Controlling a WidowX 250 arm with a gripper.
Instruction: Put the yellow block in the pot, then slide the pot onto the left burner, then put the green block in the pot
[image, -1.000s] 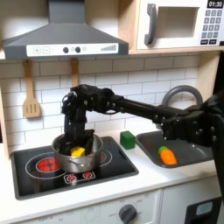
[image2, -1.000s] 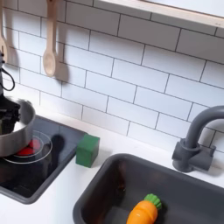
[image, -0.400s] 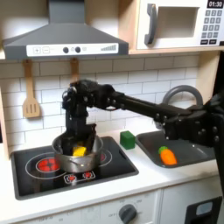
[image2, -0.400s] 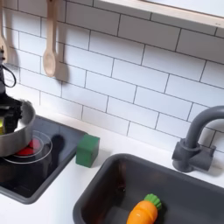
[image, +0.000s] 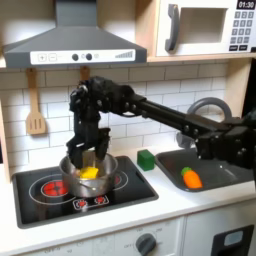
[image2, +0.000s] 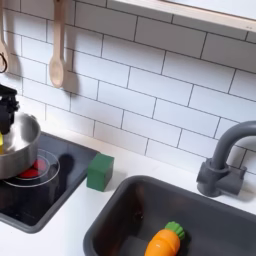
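The silver pot (image: 88, 182) stands on the black stovetop, right of the left burner (image: 46, 187) in the first exterior view. The yellow block (image: 90, 173) lies inside it. My gripper (image: 87, 156) hangs at the pot's rim, open, with nothing between its fingers. On the white counter to the right of the stove sits the green block (image: 146, 159), apart from the pot. In the second exterior view the pot (image2: 16, 150) is cut by the left edge, and the green block (image2: 99, 171) sits beside the stove.
An orange carrot toy (image: 190, 178) lies in the dark sink (image2: 130, 215), with a grey faucet (image2: 226, 158) behind it. Wooden utensils (image2: 57, 50) hang on the tiled wall. A range hood (image: 75, 42) overhangs the stove. Red rings (image2: 36, 168) show under the pot.
My gripper has risen and is now at the pot's rim. The yellow block stays in the pot. Pot and green block have not moved.
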